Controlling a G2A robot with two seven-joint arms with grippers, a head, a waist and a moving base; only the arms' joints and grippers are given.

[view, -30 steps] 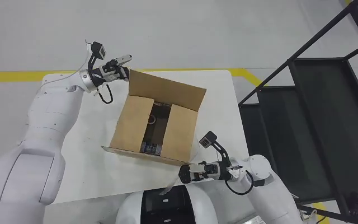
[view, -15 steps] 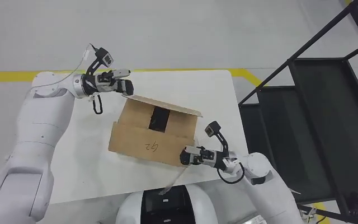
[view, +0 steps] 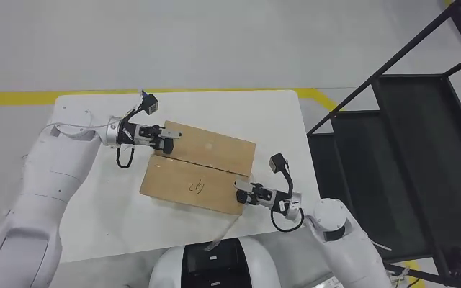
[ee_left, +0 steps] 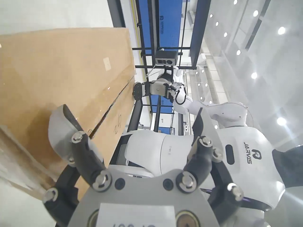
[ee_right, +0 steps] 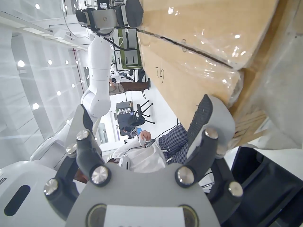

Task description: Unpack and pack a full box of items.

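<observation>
The box (view: pixel 209 147) sits in the middle of the white bench (view: pixel 108 216), turned a little askew. Both top flaps are down and meet along a seam (view: pixel 205 165) that runs from left to right across the lid. The near flap carries a pen scribble (view: pixel 194 188), and clear tape (ee_right: pixel 208 48) glints over the cardboard at the right end.

My left claw (view: pixel 167 139) is at the box's far-left corner, right by the left end of the seam. It is open, fingers spread wide and gripping nothing. One finger (ee_left: pixel 64 119) lies over the lid just beside the seam; the other stands out past the box in open air. I cannot tell whether the first one truly presses the cardboard.

My right claw (view: pixel 243 194) is at the opposite end, by the near-right corner of the box and just off the near flap's right edge. It is open too, with nothing between the fingers. One finger (ee_right: pixel 213 114) sits against the corner of the lid, and the other points away from the box.

So the two claws flank the closed lid from opposite corners, well apart from each other.

Off the bench, dark stairs (view: pixel 389 144) stand to the right, and a yellow line (view: pixel 43 97) crosses the floor on the far side.
</observation>
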